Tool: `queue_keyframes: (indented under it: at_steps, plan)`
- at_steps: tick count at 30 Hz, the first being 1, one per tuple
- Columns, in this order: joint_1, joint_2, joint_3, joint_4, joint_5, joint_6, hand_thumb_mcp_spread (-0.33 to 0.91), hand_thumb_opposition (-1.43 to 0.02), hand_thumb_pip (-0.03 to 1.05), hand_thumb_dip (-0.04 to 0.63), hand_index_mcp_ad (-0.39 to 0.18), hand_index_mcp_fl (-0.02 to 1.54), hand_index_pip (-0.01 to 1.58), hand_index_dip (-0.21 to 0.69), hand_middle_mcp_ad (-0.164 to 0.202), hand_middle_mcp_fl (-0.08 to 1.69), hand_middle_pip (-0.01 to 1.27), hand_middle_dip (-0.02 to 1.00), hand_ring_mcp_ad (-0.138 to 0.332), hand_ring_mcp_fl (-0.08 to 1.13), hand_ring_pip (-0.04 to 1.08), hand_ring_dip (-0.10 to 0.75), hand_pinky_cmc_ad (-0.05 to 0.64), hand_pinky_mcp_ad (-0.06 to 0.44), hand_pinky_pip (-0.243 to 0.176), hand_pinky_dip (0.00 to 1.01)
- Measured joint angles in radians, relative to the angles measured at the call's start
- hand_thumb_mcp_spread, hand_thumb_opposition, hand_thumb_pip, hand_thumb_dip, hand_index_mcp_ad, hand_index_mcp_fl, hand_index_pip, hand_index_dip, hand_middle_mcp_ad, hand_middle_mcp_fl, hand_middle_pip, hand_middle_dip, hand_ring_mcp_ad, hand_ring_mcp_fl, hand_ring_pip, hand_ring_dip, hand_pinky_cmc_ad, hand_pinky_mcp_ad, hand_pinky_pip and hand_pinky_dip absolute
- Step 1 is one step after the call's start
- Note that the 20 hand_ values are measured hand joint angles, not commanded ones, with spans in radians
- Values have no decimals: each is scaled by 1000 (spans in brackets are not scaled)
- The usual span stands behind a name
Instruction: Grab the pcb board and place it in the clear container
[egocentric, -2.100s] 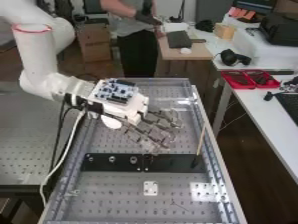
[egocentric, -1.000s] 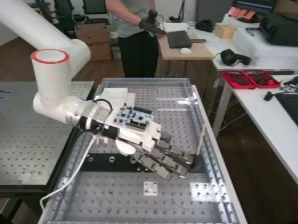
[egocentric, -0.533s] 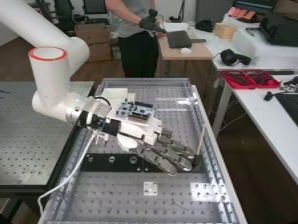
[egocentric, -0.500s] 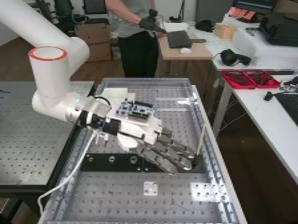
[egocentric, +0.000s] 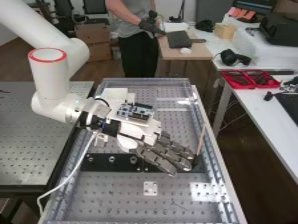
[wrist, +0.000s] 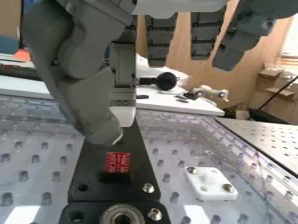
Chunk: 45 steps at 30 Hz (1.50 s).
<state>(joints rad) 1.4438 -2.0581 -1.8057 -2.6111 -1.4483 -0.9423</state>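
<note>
Robotics lab or workshop, by look of it. White robot arm (egocentric: 52, 77) above counter (egocentric: 113, 200) dotted with rows of holes. Black plate (egocentric: 100, 162) and small white plate (egocentric: 150, 188) there, both with screws. Second hole-dotted counter (egocentric: 23, 155) beside first. Pale cable (egocentric: 70, 175) hanging from arm. White desk (egocentric: 263, 122) with keyboard (egocentric: 291, 105) and red trays (egocentric: 238, 80). Cardboard boxes (egocentric: 93, 44) stacked on brown floor (egocentric: 233, 155).
</note>
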Motion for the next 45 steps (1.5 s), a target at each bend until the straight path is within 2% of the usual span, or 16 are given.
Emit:
queue_keyframes:
  at_steps: [10,20,45]
  plan:
    - [-12,-13,-2,21,-26,0,442,-895,717,257,-119,192,1560,101,21,21,145,108,194,2,91,-5,330,199,-106,330]
    - [-25,-33,22,-8,-70,-31,447,-908,717,257,-119,155,1557,80,21,21,145,110,192,2,91,-5,330,188,-106,330]
    - [-54,-63,46,-25,-124,-43,447,-908,717,257,-126,202,1557,79,19,21,145,120,190,0,87,-5,328,180,-108,328]
